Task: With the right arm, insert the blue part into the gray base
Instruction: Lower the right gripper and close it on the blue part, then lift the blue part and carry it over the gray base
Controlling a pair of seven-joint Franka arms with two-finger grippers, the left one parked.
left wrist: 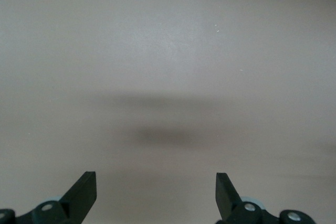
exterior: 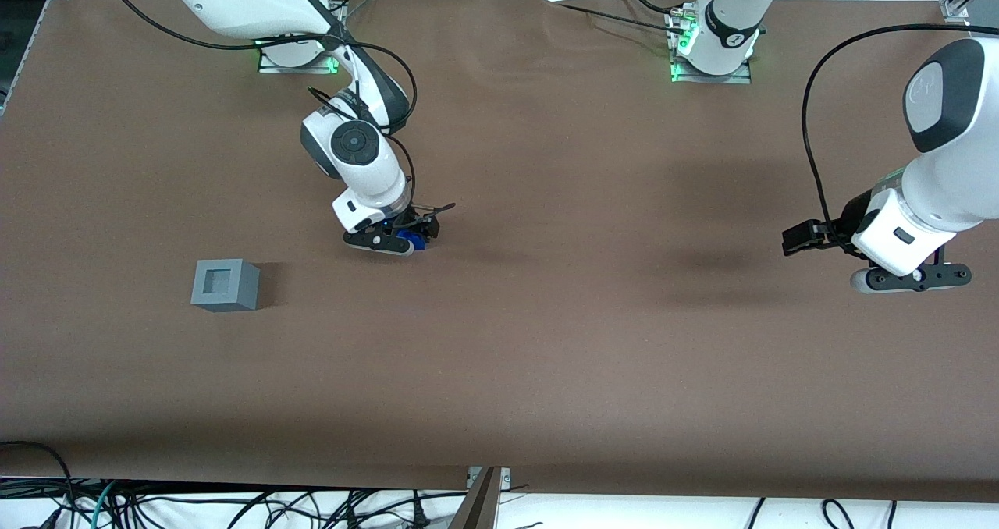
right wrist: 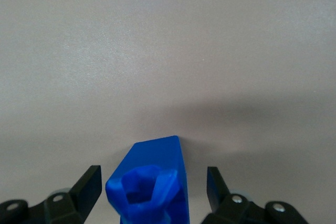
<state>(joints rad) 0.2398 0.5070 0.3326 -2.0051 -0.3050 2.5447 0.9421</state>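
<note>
Jaws of the right arm's gripper (exterior: 399, 242) stand apart, one on each side of the blue part (exterior: 409, 239), with a visible gap between each fingertip (right wrist: 86, 186) and the part, so nothing is clamped. In the right wrist view the gripper (right wrist: 153, 184) is low over the brown counter (exterior: 546, 342) and straddles the blue part (right wrist: 151, 182), which rests on the counter.

Gray base (exterior: 225, 285): a light-gray cube standing upright on the counter, with a square recess in its top face. The recess holds nothing.

Blue part, position: well apart from the gray base, toward the parked arm's end of the counter and a little farther from the front camera than the base.

Blue part, orientation: in the right wrist view its long axis runs away from the wrist camera, along the gap between the jaws. The end nearest the camera carries a raised, knobbly collar with a dark hollow in its middle. The other end is a smooth, flat, wedge-like face.

Blue part, appearance: bright-blue plastic, slightly glossy, smaller than the gray base.
</note>
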